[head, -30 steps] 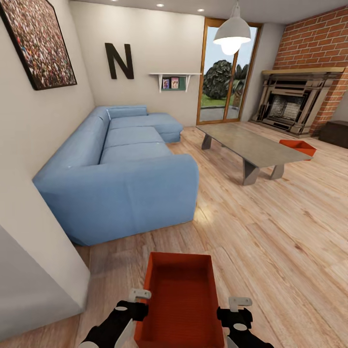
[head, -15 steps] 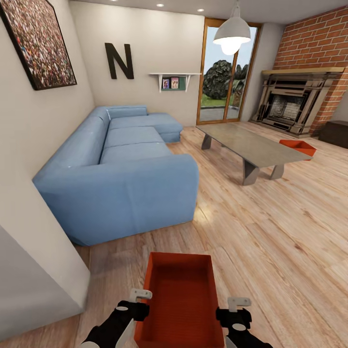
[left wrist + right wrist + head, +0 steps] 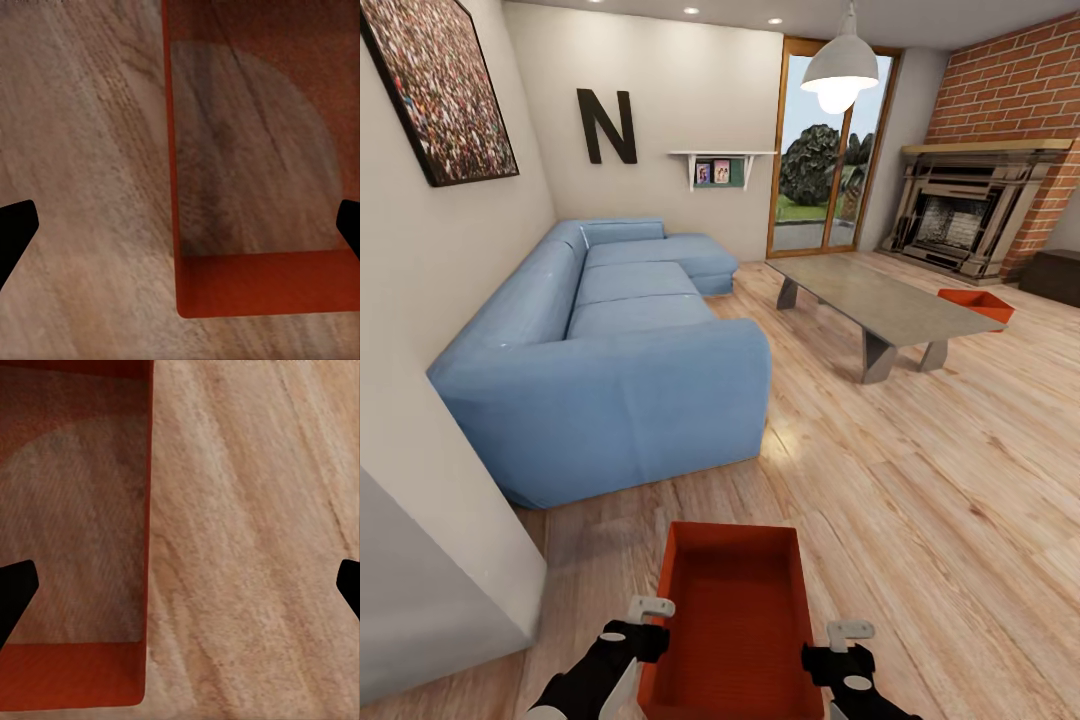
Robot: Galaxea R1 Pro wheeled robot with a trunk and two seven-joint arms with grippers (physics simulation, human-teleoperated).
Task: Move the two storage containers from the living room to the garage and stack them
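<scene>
**Bin between open fingers, not yet gripped**

Bin (image 3: pixel 730 620) walls are straddled on both sides: the left fingers (image 3: pixel 19 229) stand spread wide with the bin's long left wall between them, and the right fingers (image 3: pixel 15 589) are equally spread across the right wall. Neither pair touches the wall as far as the wrist views show, so nothing is gripped. Seen from the head, the left gripper (image 3: pixel 645 612) sits just outside the left rim and the right gripper (image 3: pixel 848 635) just outside the right rim, both near the bin's near end.

Risks, as I judge them: the walls are thin and plain, so a pinch set too shallow could slip off on the lift. If one side closes or rises ahead of the other, the bin would likely tilt or twist. Gripping this close to one end may also let the far end sag.

Both black forearms reach forward and down from beneath the head camera, roughly mirrored, wrists pointing at the wood floor (image 3: pixel 920 480).

Farther out, a second bin (image 3: pixel 975 303) lies on the floor beyond the grey coffee table (image 3: pixel 880 300), well apart. A blue sofa (image 3: pixel 610 370) stands ahead on the left.
</scene>
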